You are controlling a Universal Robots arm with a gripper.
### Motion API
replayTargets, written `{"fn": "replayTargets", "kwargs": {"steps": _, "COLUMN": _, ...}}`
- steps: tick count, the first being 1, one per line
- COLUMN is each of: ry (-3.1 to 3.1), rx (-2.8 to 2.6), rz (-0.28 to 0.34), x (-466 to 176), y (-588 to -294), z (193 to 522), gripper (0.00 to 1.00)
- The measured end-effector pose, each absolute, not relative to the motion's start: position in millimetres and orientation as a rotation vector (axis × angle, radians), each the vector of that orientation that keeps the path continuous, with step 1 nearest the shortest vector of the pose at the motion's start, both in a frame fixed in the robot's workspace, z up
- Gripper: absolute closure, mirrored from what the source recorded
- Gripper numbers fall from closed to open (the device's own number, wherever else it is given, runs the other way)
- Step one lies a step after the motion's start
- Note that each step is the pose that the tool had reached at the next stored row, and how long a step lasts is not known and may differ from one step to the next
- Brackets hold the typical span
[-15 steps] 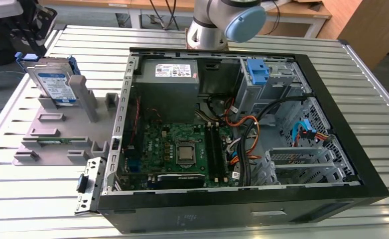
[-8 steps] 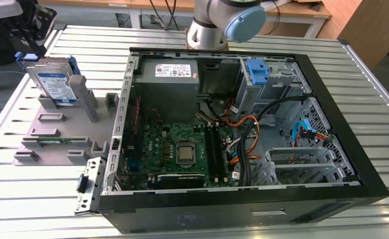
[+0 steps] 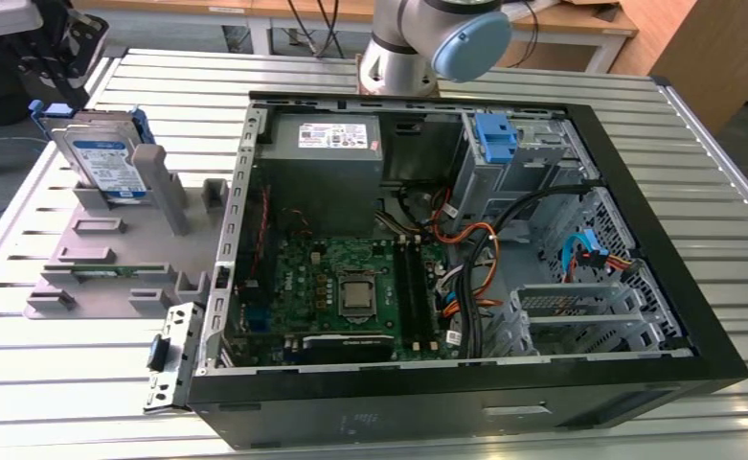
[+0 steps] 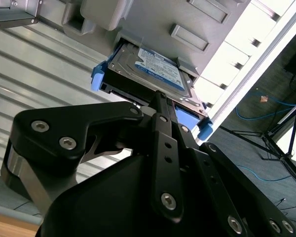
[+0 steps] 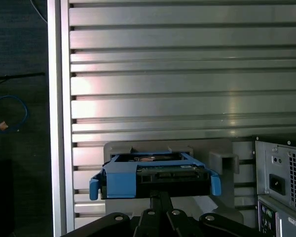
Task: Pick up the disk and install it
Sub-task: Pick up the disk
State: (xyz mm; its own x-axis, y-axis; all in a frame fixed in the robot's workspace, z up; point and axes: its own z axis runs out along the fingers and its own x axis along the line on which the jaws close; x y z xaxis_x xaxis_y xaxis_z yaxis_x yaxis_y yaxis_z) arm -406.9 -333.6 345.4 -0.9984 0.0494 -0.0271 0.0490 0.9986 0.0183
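Observation:
The disk (image 3: pixel 99 153) stands on edge in a grey holder (image 3: pixel 105 268) at the exterior view's left, with its white-and-blue label facing out and blue rails on its sides. My gripper (image 3: pixel 78 96) hangs just above its upper end. In the second wrist view the gripper (image 4: pixel 160 96) tapers to a narrow tip against the end of the disk (image 4: pixel 158 69). In the first wrist view the gripper (image 5: pixel 160 195) is shut at the middle of the blue-framed end of the disk (image 5: pixel 123 180). I cannot tell whether it touches the disk.
An open computer case (image 3: pixel 718 355) lies on the slatted metal table (image 3: pixel 41 393), to the exterior view's right of the holder. Inside are a grey power-supply box (image 3: pixel 328 144), a motherboard (image 3: pixel 348 287), cables and a drive cage with an upright blue latch (image 3: pixel 495 134).

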Motion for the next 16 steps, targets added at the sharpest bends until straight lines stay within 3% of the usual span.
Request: {"fn": "replayTargets", "kwargs": {"steps": 16, "ry": 3.114, "rx": -0.051, "rz": 0.029, "x": -407.0, "y": -333.6, "z": 345.4, "gripper": 0.89}}
